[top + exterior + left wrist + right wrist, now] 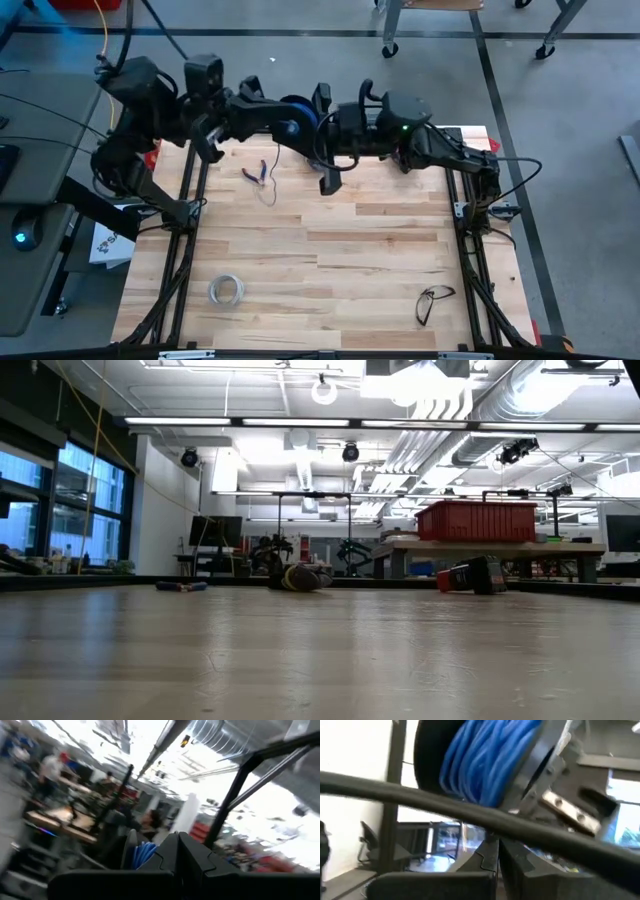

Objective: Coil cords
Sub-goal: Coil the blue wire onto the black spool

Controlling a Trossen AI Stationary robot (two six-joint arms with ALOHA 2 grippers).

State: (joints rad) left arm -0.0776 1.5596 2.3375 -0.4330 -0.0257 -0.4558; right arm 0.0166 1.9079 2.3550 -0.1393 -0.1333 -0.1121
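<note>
we see both arms raised and meeting above the far edge of the wooden counter. between them hangs the spool, a dark round reel wound with blue wire, held up in the air and well clear of the boards. the left end effector reaches in from the left and its fingers are together, clamped on the spool; in the left wrist view the blue windings show just past its closed fingertips. the right end effector comes in from the right, just beside the spool, and its fingers are pressed together too; in the right wrist view the spool fills the space right ahead of them, tilted, but we cannot tell whether this end effector grips anything.

a thin strand of wire trails down from the spool to the counter, ending near a small pair of pliers with red and blue handles. nearer the front edge lie a whitish ring of tape on the left and a pair of glasses on the right, well apart from each other.
</note>
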